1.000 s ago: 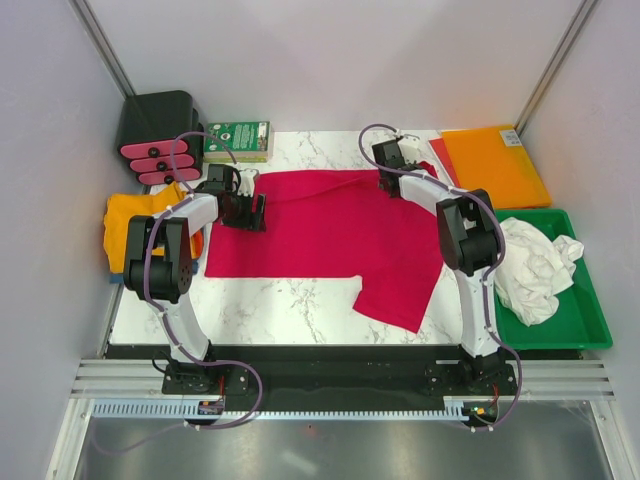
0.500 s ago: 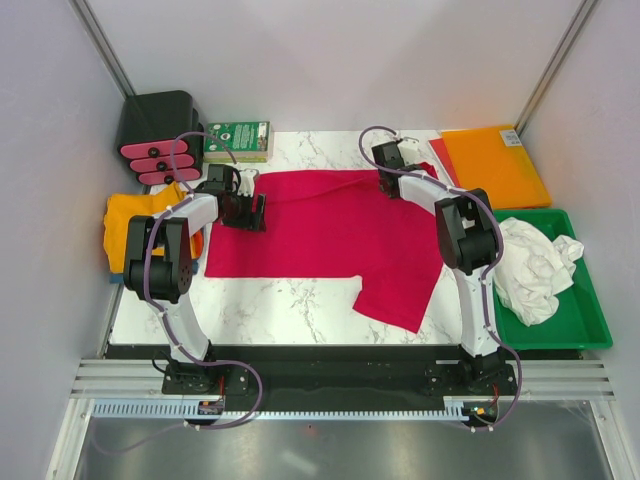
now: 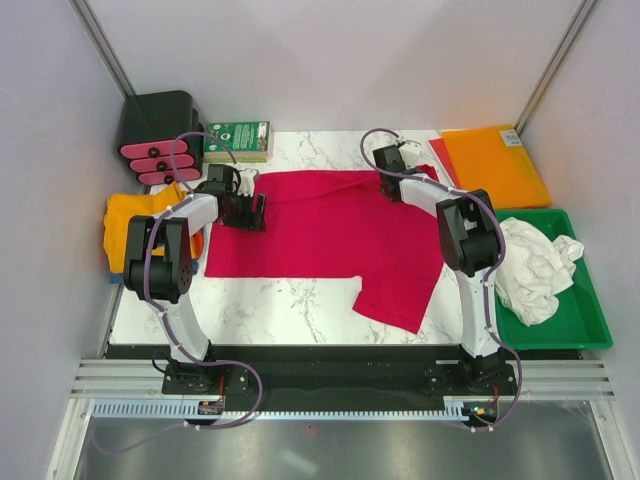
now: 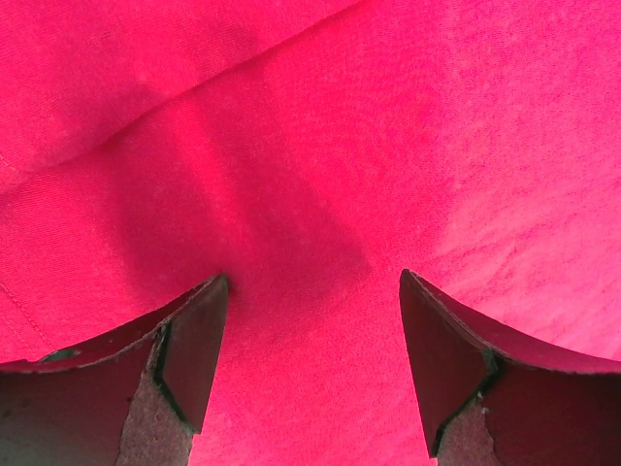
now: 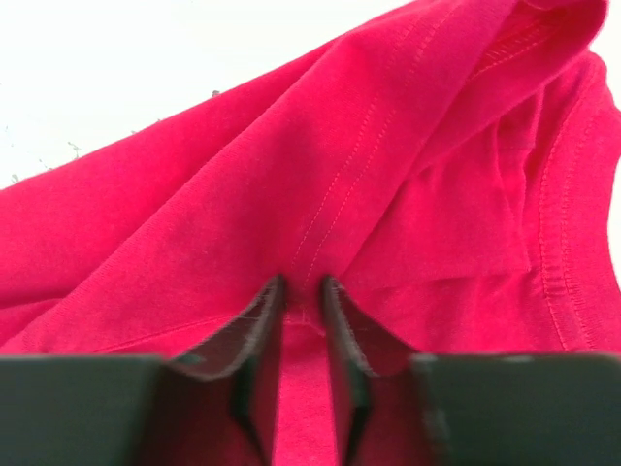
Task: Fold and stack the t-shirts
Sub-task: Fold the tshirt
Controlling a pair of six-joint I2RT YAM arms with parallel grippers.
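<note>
A crimson-red t-shirt (image 3: 320,235) lies spread on the marble table, one part hanging toward the front. My left gripper (image 3: 256,212) is open over the shirt's left edge; in the left wrist view its fingers (image 4: 189,359) stand wide apart on flat red cloth (image 4: 310,146). My right gripper (image 3: 388,180) is at the shirt's far right corner, shut on a pinched fold of the red shirt (image 5: 369,165). A golden-yellow t-shirt (image 3: 135,215) lies folded at the left edge. A white t-shirt (image 3: 530,265) lies crumpled in the green tray (image 3: 585,320).
An orange plastic sheet (image 3: 495,160) lies at the far right. A black holder with pink parts (image 3: 160,135) and a green box (image 3: 238,140) stand at the far left. Bare marble (image 3: 260,305) shows in front of the shirt.
My right gripper has closed further at the shirt's far edge. The left arm and the shirt look unchanged.
</note>
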